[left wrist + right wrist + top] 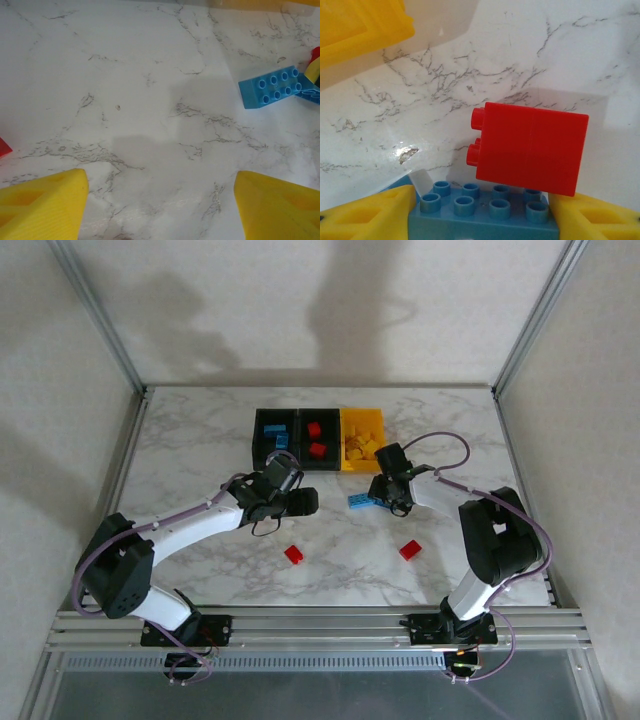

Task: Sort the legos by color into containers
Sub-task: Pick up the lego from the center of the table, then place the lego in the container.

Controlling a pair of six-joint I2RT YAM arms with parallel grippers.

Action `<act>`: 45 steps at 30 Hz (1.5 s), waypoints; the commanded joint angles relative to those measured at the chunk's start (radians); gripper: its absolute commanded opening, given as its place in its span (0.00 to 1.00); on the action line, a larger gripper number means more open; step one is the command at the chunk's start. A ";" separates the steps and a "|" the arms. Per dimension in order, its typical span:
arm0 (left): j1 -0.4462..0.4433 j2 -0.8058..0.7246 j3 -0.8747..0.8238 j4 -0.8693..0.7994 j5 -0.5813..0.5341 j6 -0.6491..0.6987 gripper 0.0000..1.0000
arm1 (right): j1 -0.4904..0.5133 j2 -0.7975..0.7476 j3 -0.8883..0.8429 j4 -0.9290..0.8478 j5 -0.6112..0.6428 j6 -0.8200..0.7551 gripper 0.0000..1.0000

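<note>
Blue lego (482, 212) sat clamped between right end effector (482, 205) fingers, red lego (530, 150) touching it at 12 o'clock. Left end effector (160, 182) gaped wide over table (150, 100), second blue lego (270, 87) at its 2 o'clock. Containers (297, 430) at table's 12 o'clock.

Left arm (190, 525) stretched forward and inward, left gripper (160, 187) with its 2 yellow fingers (45, 205) spread wide apart, right arm (500, 535) folded sharply at the elbow, right gripper (482, 200) pointing down, its 2 fingers pressed against both ends of a blue lego (485, 220)
</note>
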 commanded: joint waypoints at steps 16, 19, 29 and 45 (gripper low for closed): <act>0.220 -0.263 -0.080 -0.062 -0.108 -0.086 0.74 | 0.158 0.028 0.381 -0.059 -0.035 -0.074 0.52; 0.290 -0.315 -0.098 -0.082 -0.083 -0.089 0.74 | 0.193 0.100 0.492 -0.028 -0.075 -0.092 0.52; 0.390 -0.396 -0.119 -0.122 -0.028 -0.094 0.74 | 0.236 0.393 0.791 0.093 -0.306 -0.065 0.52; 0.400 -0.461 -0.130 -0.175 -0.032 -0.086 0.74 | 0.285 0.753 1.256 -0.051 -0.301 0.035 0.53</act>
